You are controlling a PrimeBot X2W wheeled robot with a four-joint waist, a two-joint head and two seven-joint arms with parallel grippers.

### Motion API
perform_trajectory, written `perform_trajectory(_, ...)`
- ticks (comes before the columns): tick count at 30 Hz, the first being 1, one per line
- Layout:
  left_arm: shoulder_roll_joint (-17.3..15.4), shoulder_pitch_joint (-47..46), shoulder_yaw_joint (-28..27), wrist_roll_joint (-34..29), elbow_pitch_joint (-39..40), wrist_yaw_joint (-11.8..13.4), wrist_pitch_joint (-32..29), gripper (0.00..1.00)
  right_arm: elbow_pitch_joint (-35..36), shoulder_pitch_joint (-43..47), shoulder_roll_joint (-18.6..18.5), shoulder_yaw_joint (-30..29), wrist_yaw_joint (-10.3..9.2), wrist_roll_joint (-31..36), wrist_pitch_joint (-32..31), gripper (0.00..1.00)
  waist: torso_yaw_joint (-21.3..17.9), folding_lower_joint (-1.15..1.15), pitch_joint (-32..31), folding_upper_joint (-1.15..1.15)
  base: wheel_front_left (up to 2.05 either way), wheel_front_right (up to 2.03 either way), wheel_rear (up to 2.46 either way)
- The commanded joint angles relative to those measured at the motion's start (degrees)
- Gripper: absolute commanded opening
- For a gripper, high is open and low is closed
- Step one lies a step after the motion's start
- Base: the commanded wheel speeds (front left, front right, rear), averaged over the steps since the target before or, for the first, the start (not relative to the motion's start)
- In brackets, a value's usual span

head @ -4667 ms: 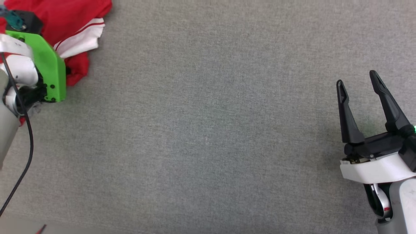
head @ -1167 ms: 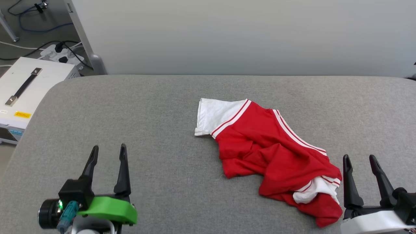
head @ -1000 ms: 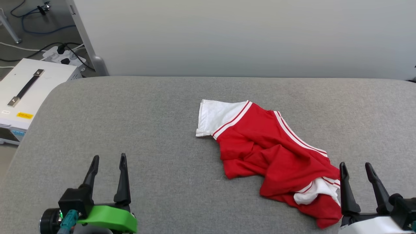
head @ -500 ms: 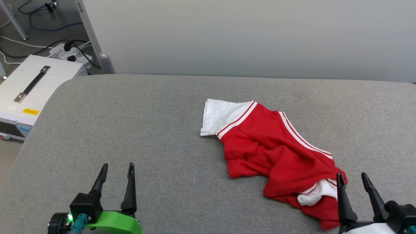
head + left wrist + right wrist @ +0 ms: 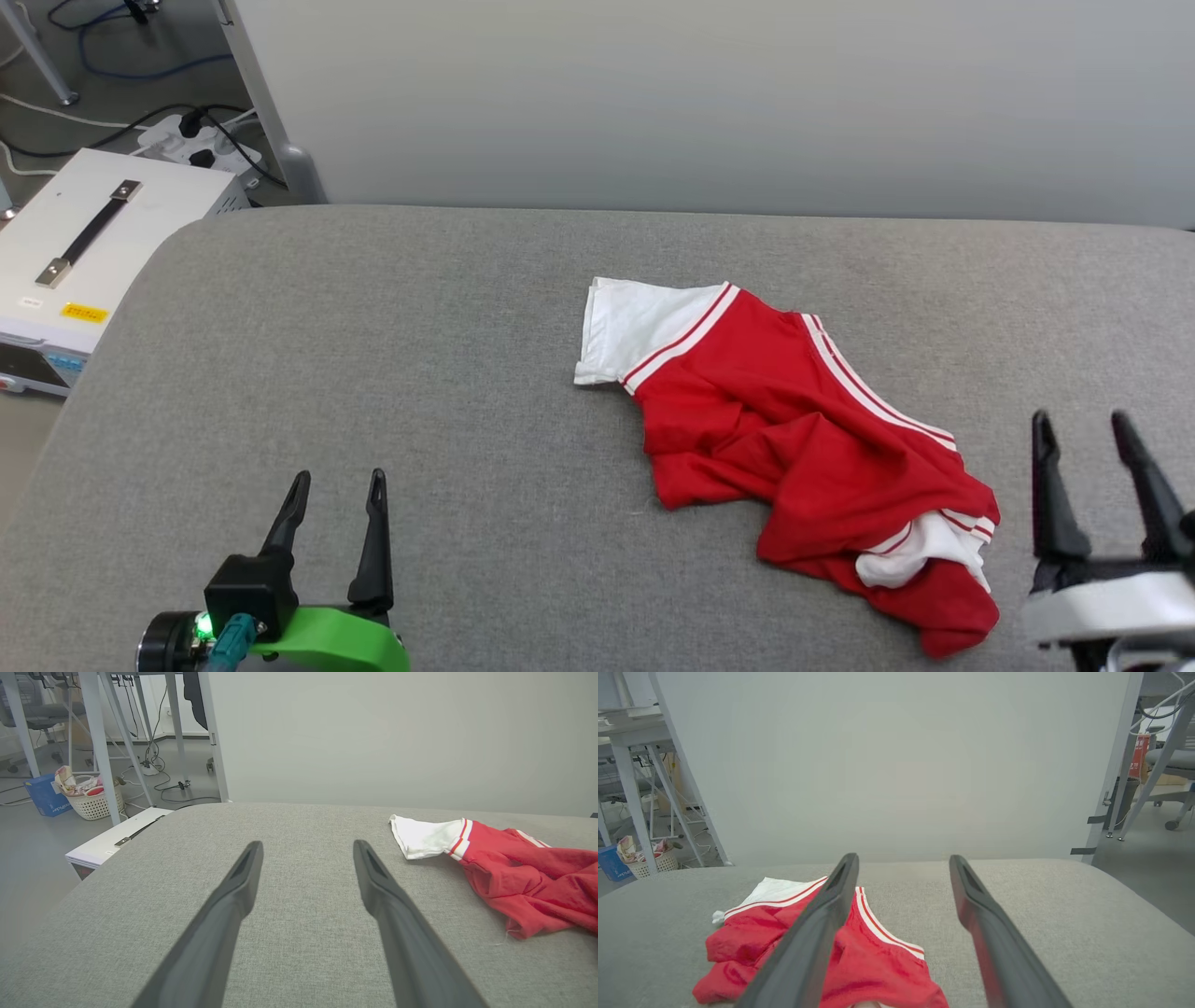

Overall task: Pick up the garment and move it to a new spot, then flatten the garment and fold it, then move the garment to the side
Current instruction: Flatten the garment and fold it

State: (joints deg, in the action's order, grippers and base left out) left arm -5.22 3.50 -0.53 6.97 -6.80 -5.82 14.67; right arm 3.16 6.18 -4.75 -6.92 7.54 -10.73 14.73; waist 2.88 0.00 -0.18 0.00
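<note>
Pincers spread and empty: the right pincer (image 5: pixel 1080 418) has edged forward just beside the crumpled garment (image 5: pixel 794 439), which lies right of centre on the grey surface (image 5: pixel 373 327), while the left pincer (image 5: pixel 338 476) hovers well apart. The relocation looks done, and flattening appears next. On the floor beyond, a white basket (image 5: pixel 96 802) holds bundled cloth.

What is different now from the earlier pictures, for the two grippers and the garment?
The right gripper went forward and slightly right in the last half second, away from the garment's edge. The garment, at first bunched against the left gripper's wrist, now lies apart from that gripper. Unchanged over the last second: both grippers open and empty, the garment crumpled on the grey surface.
</note>
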Motion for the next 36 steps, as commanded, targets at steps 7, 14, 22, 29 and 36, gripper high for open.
perform_trajectory(7,0.96,-2.12,-0.35,-1.0,0.7,-0.58,0.33,1.0,-2.42,-12.7,-10.21,-0.42,-0.05,-4.32,0.23,1.0,0.35,0.0,3.01,0.0,0.0,0.0,0.0)
perform_trajectory(14,1.48,-4.17,-0.5,-1.27,1.79,-0.87,0.33,1.0,-7.99,-21.62,-28.36,15.54,-0.05,-18.8,-22.53,1.0,0.94,0.0,6.41,0.0,0.0,0.0,0.0)
perform_trajectory(22,2.0,-7.04,-0.43,-1.17,3.25,-1.04,0.33,1.0,-11.11,-26.1,-37.18,25.58,-0.05,-33.37,-49.7,1.0,2.33,0.0,11.39,0.0,0.0,0.0,0.0)
perform_trajectory(29,2.24,-9.42,0.06,-0.76,2.96,-1.11,0.33,1.0,-16.5,-28.9,-36.62,31.6,-0.05,-33.52,-53.55,1.0,3.82,0.0,15.24,0.0,0.0,0.0,0.0)
perform_trajectory(36,2.32,-9.51,-0.03,-0.37,2.48,-0.78,0.33,1.0,-21.74,-27.11,-33.88,38.58,-0.05,-34.22,-49.32,1.0,4.08,0.0,15.32,0.0,0.0,0.0,0.0)
